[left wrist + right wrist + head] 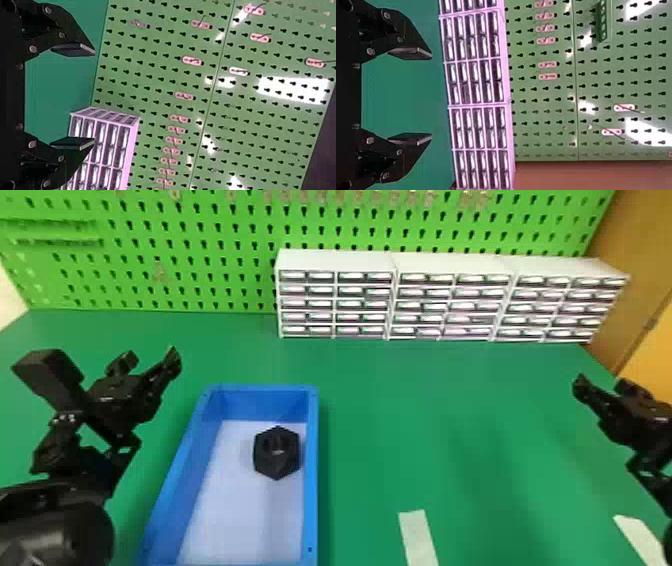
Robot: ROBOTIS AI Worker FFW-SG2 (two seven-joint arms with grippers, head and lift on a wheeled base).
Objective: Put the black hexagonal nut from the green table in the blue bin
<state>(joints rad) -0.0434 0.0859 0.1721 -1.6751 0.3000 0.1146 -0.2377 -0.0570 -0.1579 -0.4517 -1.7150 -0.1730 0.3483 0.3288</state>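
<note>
Fingers spread wide on the left gripper [150, 358], and we're off at the left side, where it hangs above the green table [400, 400] with its tips pointing away towards the back. The left wrist view backs that up: two flat fingers, well apart, open air between them! Behind, the bright green pegboard [200, 265] runs across the back, and along its top sits a row of what look like hooks [325, 196].

Moving right, here's the blue bin [311, 470], and there's the black hexagonal nut [277, 462], inside it! It rests on the pale floor of the bin, towards the far end and close to the right-hand wall, its round hole showing.

Past the bin, white drawer units [335, 260] stand side by side at the back of the table, and a pale strip [419, 537] lies near the front. Over to the far right, another pale strip [640, 540], and beyond it towards the back hangs the right gripper [602, 386], its fingers wide apart too.
</note>
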